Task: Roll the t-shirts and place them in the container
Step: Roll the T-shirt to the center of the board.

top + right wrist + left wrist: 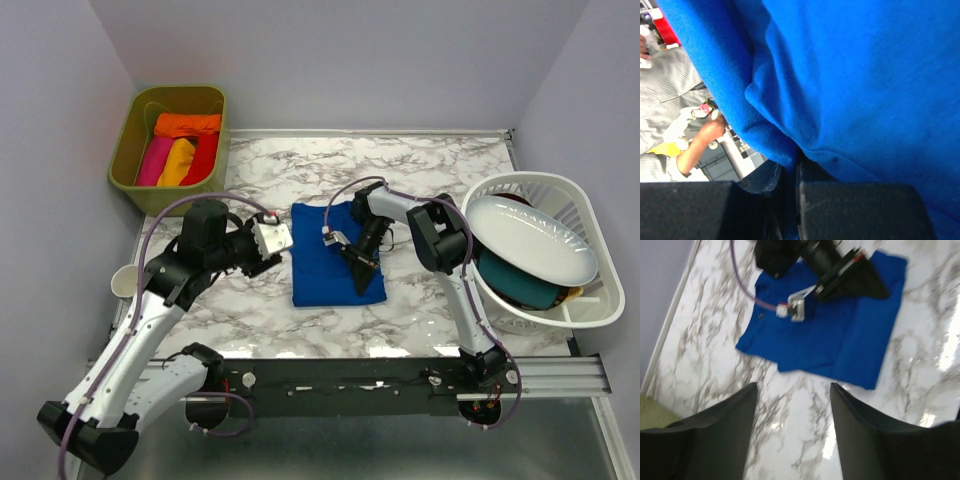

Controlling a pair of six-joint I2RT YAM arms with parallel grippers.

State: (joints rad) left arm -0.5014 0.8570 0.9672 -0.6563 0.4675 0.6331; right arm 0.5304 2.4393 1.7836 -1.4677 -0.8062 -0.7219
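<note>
Blue t-shirt pinched in right jaws; left jaws wide, empty.

My marble-patterned table sat between pale lilac walls. At its far left corner stood my olive-green bin. Off the right edge was my white slatted basket, with a white oval plate tilted across it and a teal dish tucked under that plate. A small pale cup stood by the table's left edge.
</note>
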